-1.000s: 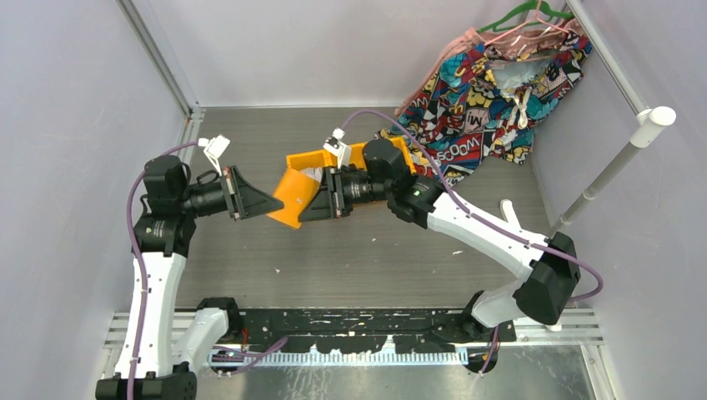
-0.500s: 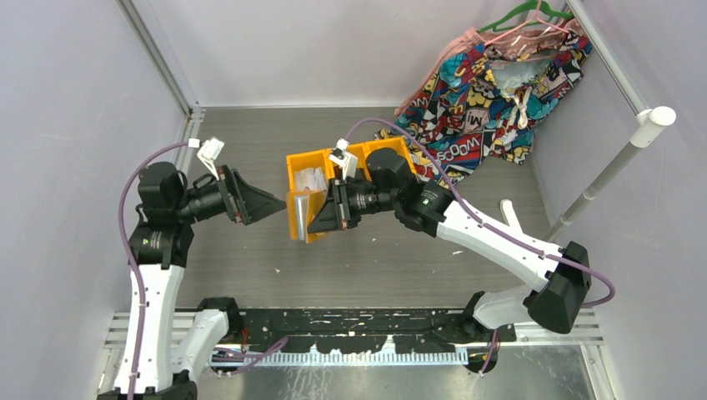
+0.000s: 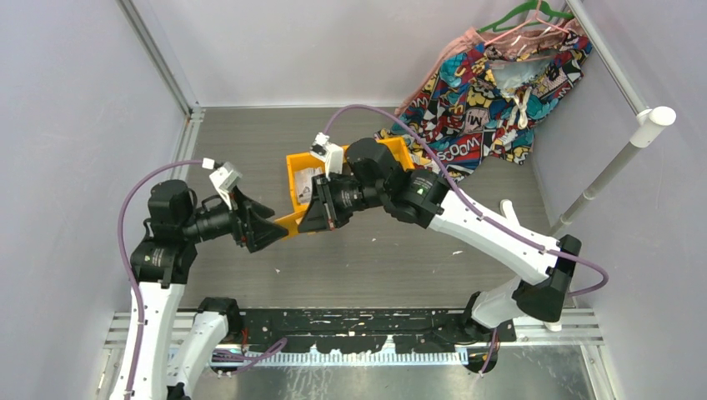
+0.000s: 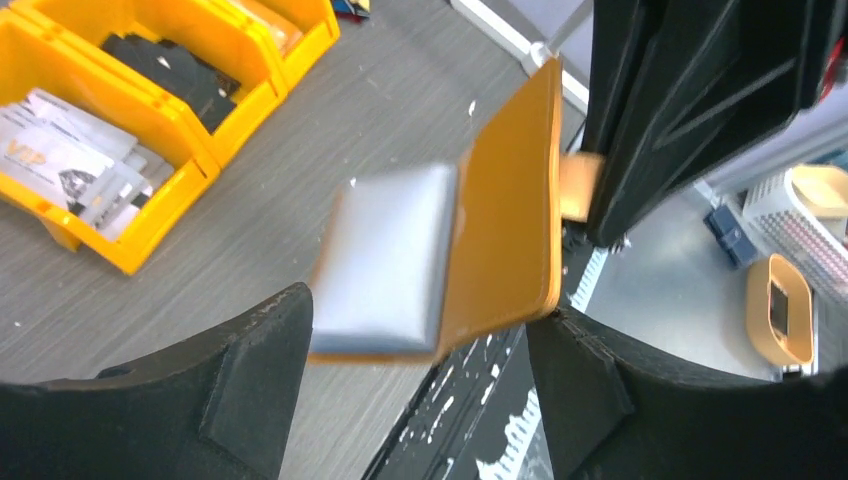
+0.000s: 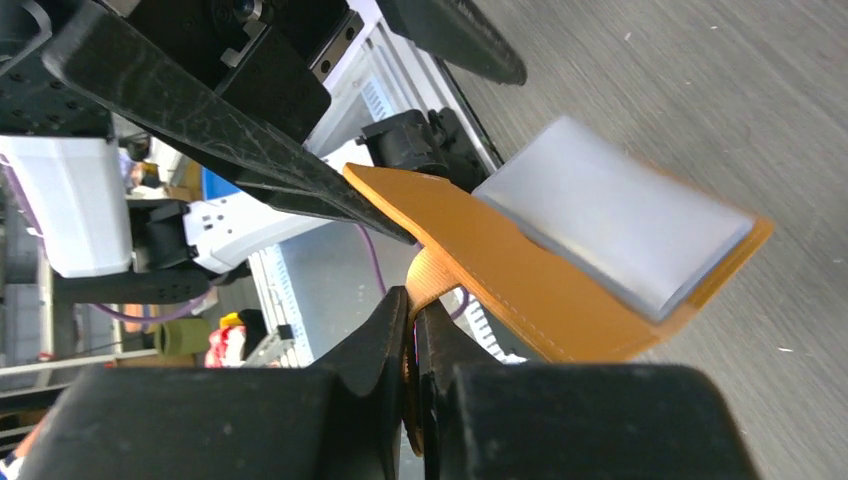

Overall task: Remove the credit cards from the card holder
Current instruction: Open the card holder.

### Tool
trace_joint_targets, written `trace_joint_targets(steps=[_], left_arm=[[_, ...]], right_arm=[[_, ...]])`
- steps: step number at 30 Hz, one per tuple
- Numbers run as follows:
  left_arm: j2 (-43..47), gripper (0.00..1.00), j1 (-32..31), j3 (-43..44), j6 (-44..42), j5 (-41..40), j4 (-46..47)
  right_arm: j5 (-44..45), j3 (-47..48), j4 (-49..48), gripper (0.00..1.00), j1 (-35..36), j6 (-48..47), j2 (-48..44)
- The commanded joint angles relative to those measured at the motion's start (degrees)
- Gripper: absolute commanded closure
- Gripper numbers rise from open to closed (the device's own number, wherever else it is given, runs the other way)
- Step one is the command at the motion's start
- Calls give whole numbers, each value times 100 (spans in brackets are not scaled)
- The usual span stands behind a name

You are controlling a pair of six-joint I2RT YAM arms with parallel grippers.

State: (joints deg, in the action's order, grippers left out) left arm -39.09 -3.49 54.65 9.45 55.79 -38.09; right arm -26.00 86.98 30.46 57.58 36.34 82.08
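Note:
The orange card holder [image 3: 289, 221] hangs open in the air between both grippers, its pale blue pockets [image 4: 385, 260] blurred, so I cannot tell whether cards sit in them. My right gripper [image 5: 412, 320] is shut on the holder's small orange tab [image 5: 432, 272]. My left gripper [image 4: 420, 395] is open, its fingers [image 4: 250, 390] standing either side of the holder's lower edge [image 4: 500, 235], the right one touching its corner. Several pale credit cards [image 4: 60, 160] lie in an orange bin.
Orange bin trays [image 3: 291, 171] stand on the grey table behind the grippers; one compartment holds dark flat things [image 4: 165, 70]. A colourful garment [image 3: 492, 75] on hangers lies at the back right. A white pole [image 3: 613, 171] leans at the right.
My left gripper has let go of the holder, opened, and dropped toward the near side. My right gripper now holds the holder by its tab.

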Motion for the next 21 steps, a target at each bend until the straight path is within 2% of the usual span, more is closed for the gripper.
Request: trace_joint_targets(steps=[1,4,7,11,17,21], left_arm=[[-97,23,-25,409,-1465,461,-1235],[-40,23,-28,519,-1338,825,-1344],[202,28,-21,287,-808,956,-796],[478,36,-22,43,-363,722,-75],[275,48,-21,448,-701,1058,-730],[569,67,-21,199,-799,625,-550]], right_arm=[[285,709,820,99,-5,-683,11],[289,918,997,99,-2,-767,118],[254,1025,913,99,87,-701,268],[190,1214,818,99,248,-663,519],[291,1612,1034,99,371,-780,727],[286,1764,880,99,387,-627,799]])
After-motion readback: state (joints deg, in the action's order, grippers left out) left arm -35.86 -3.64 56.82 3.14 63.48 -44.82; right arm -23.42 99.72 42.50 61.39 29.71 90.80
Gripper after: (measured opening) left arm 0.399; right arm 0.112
